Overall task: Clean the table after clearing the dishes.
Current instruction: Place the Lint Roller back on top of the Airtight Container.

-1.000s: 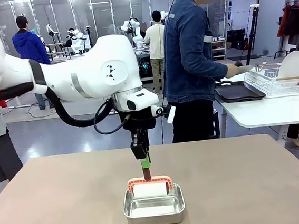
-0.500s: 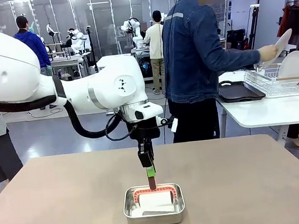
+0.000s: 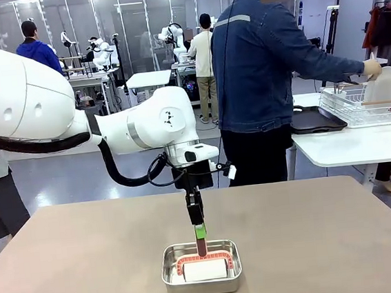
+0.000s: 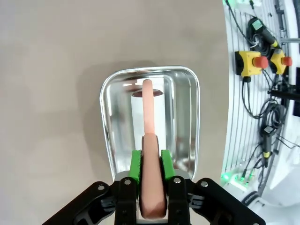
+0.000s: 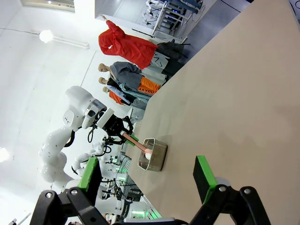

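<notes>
A: Where is the left gripper right now?

B: Over the near middle of the table, pointing down at a slight tilt. In the left wrist view its green pads sit either side of the pink handle of a roller; they look close against it, though I cannot say whether they press it or have slackened.

A: And the roller itself?

B: Its white drum lies inside the small steel pan, handle standing up out of it.

A: The right gripper?

B: Spread wide apart, holding nothing, above bare tabletop.

A: The dishes?

B: A person stands at the far side, by the white side table, one hand on a white plate in the wire rack. A dark tray lies beside the rack.
</notes>
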Tool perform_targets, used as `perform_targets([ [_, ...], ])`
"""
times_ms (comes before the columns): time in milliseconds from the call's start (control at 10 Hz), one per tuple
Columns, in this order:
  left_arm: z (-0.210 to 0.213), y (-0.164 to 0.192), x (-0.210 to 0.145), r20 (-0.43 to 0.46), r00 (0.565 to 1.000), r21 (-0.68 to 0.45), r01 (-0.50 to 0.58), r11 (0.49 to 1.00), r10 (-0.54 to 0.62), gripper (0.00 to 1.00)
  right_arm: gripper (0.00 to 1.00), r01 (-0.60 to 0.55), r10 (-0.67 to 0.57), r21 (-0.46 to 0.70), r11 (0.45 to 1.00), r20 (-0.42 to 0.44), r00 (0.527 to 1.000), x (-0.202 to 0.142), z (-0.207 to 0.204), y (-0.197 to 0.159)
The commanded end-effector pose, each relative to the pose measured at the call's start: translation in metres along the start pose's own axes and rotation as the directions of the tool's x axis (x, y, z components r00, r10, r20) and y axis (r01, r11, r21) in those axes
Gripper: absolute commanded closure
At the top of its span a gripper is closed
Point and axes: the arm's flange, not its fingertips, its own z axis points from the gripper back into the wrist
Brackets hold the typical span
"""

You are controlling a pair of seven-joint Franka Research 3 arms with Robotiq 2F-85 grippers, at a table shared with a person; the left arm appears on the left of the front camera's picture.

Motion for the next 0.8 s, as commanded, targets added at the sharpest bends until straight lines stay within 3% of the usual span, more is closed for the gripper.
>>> perform_targets([
  [0, 0.008, 0.001, 0.000, -0.027, 0.999, 0.010, -0.018, 1.000, 0.019, 0.48, 0.00, -0.007, 0.007, 0.011, 1.000, 0.014, 1.000, 0.000, 0.000, 0.003],
  [200, 0.010, 0.004, 0.001, -0.039, 0.999, 0.019, -0.029, 0.999, 0.030, 0.12, 0.00, -0.007, 0.007, 0.011, 1.000, 0.014, 1.000, 0.000, 0.000, 0.003],
  [300, 0.012, 0.003, 0.001, -0.044, 0.999, 0.021, -0.024, 0.999, 0.025, 0.00, 0.00, -0.007, 0.007, 0.011, 1.000, 0.014, 1.000, 0.000, 0.000, 0.003],
  [700, 0.032, -0.009, -0.004, -0.041, 0.999, 0.098, -0.031, 0.995, 0.035, 0.00, 0.00, -0.007, 0.007, 0.011, 1.000, 0.014, 1.000, 0.000, 0.000, 0.003],
])
